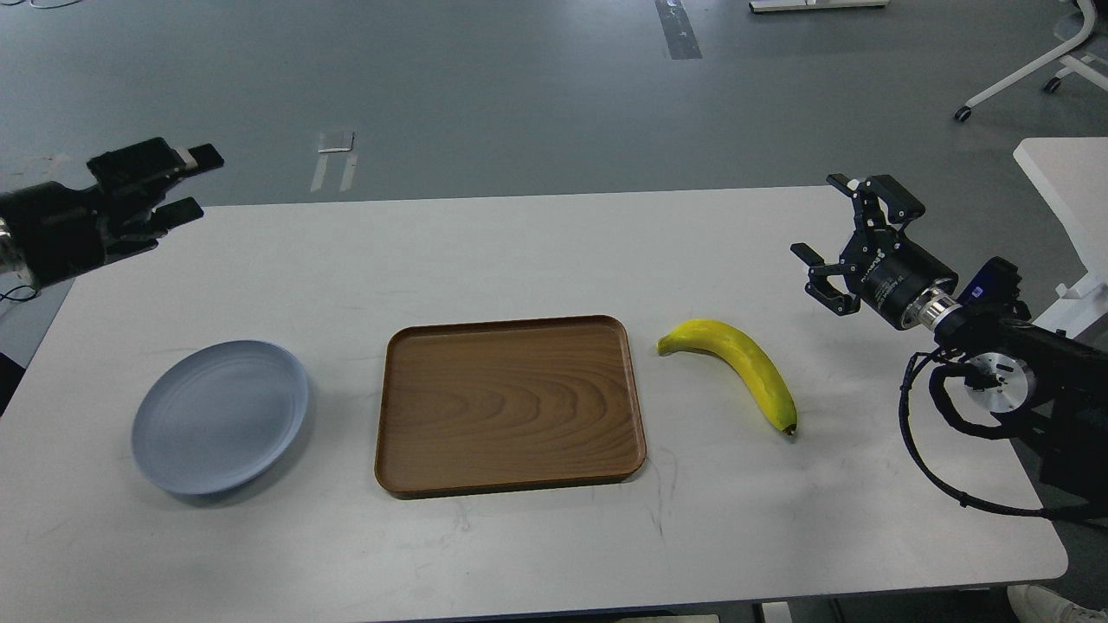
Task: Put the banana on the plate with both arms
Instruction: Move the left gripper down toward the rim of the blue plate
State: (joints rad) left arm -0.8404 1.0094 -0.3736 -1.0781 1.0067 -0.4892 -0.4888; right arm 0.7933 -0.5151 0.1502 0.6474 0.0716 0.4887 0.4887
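Note:
The yellow banana point(736, 368) lies on the white table point(519, 251), right of the wooden tray, greenish stem end toward the tray. The pale blue-grey plate point(221, 415) sits empty at the front left. My left gripper point(192, 183) is open and empty, held in the air above the table's far left corner, well behind the plate. My right gripper point(833, 223) is open and empty, above the table to the right of and behind the banana, apart from it.
A brown wooden tray point(511, 402) lies empty between plate and banana. A second white table point(1065, 173) stands off the right edge, and a wheeled chair base point(1030, 73) is on the floor behind. My right arm's cables point(943, 484) hang over the table's right front.

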